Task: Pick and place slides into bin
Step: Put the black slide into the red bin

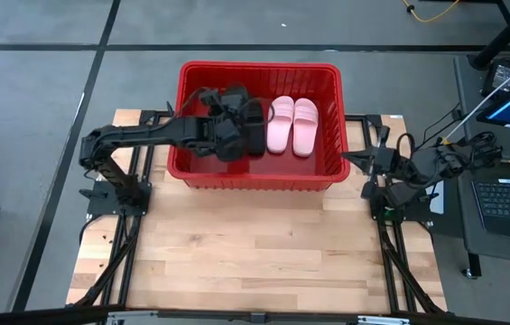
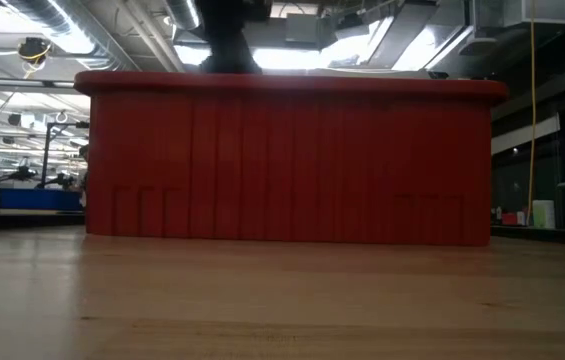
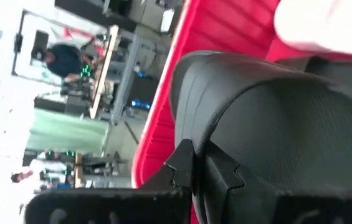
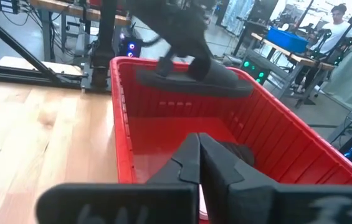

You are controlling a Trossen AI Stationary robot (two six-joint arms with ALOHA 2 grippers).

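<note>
Gripping a ribbed black slide (image 3: 275, 124), the left pincer (image 1: 227, 126) hangs over the red bin (image 1: 255, 176).

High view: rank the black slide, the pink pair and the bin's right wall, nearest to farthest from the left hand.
1. Black slide, at the left hand, mid-bin.
2. Pink pair, lying just right of it.
3. Bin's right wall, farthest, beyond the pink pair.

Two dark jointed arms (image 1: 146, 135), black cabling
</note>
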